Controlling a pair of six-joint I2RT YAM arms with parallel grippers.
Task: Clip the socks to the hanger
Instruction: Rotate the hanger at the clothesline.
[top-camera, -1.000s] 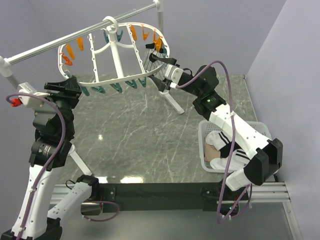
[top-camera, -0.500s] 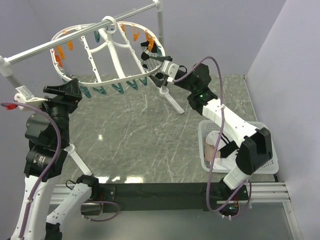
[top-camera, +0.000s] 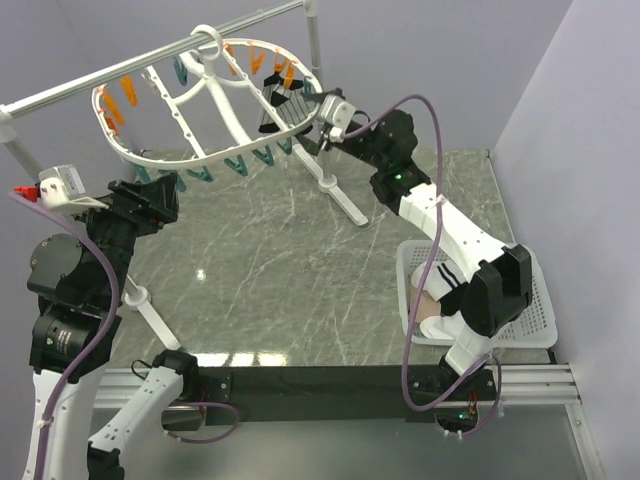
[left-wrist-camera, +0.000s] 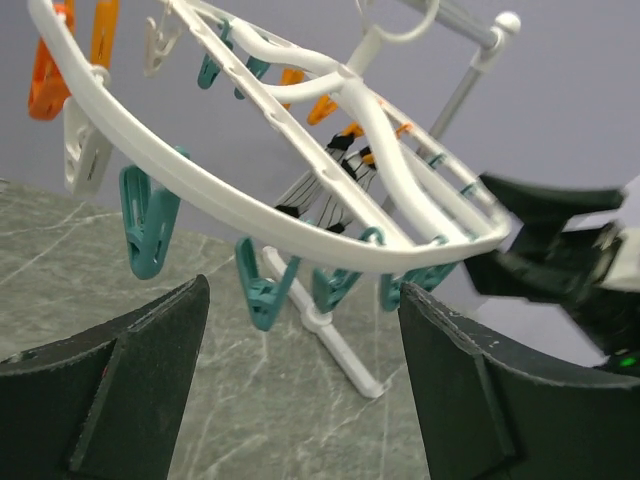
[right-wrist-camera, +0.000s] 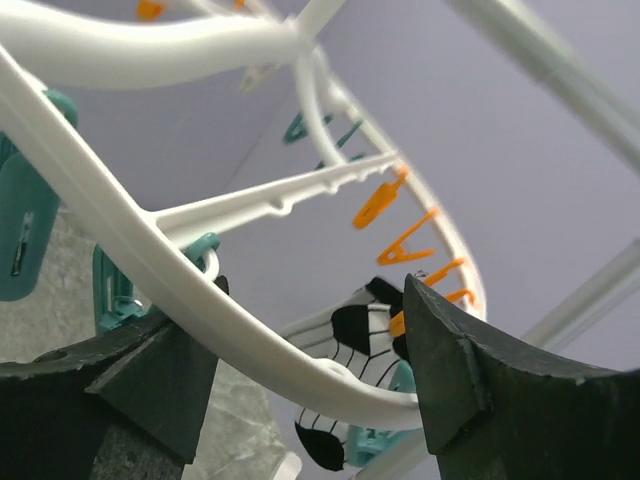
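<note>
Striped sock (right-wrist-camera: 350, 340) hangs from the hanger (right-wrist-camera: 90, 190) (beneath orange clips (right-wrist-camera: 378, 205)).

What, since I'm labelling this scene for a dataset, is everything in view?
white plastic oval drying hanger: one, white, hooked on the rail
small plastic clips: many, orange and teal, along the hanger
thin black-and-white striped sock: one, hanging at the hanger's right end
silver metal rail: one, silver, across the far side
white lattice-sided basket: one, white, near right
socks in the basket: at least two, white-with-black and pinkish-beige, partly hidden
grey marbled table: one, grey, underneath
left gripper: one, black, open, facing the hanger's near rim
right gripper: one, black, open, by the striped sock
</note>
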